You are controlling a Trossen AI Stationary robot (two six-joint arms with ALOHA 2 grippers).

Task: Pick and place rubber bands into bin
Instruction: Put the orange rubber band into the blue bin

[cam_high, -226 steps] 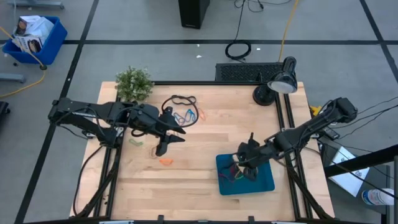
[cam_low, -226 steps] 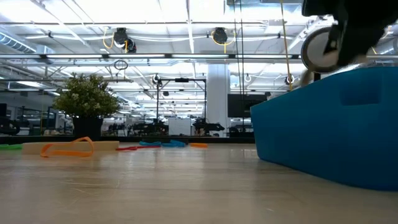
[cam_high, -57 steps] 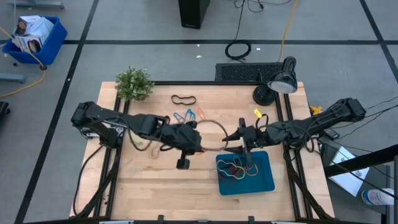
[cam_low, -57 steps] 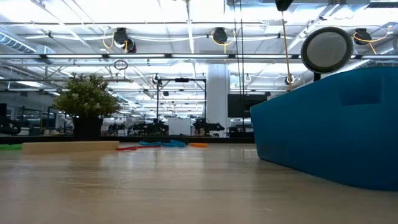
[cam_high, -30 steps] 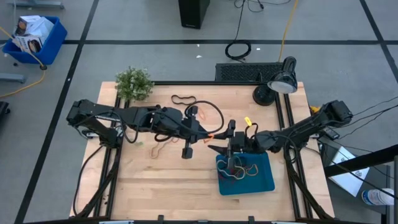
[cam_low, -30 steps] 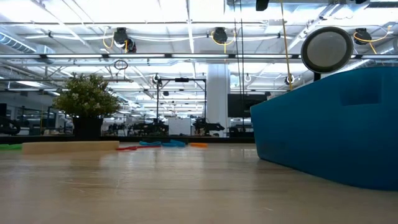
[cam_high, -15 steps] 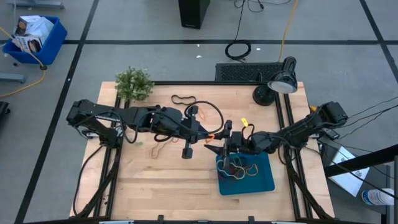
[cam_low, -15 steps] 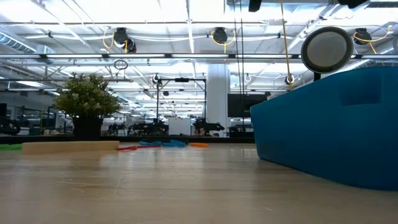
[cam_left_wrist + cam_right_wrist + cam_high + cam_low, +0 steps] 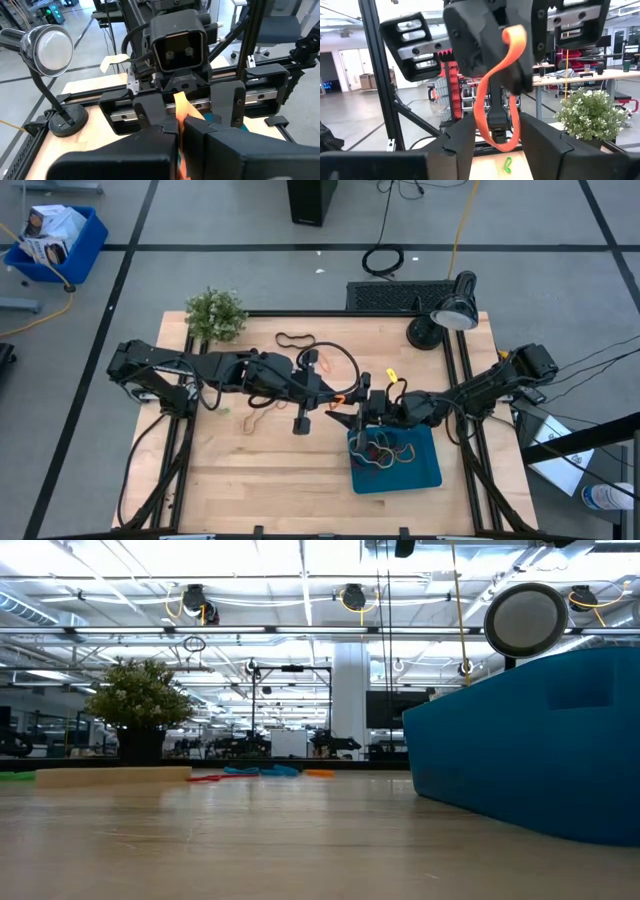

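Mid-air handoff over the desk point(image 9: 300, 470): the left tool point(image 9: 333, 404) is clamped on an orange rubber band point(image 9: 500, 85), dangling it high above the table, off the bin's point(image 9: 425, 475) far left corner. The right tool point(image 9: 350, 418) faces it, fingers apart on either side of the hanging loop. Risky spot, I'd say. If the left lets go before the right pinches, the floppy band drops short of the bin. If both pull, it stretches and could snap away. Several bands point(image 9: 385, 452) already lie in the bin.
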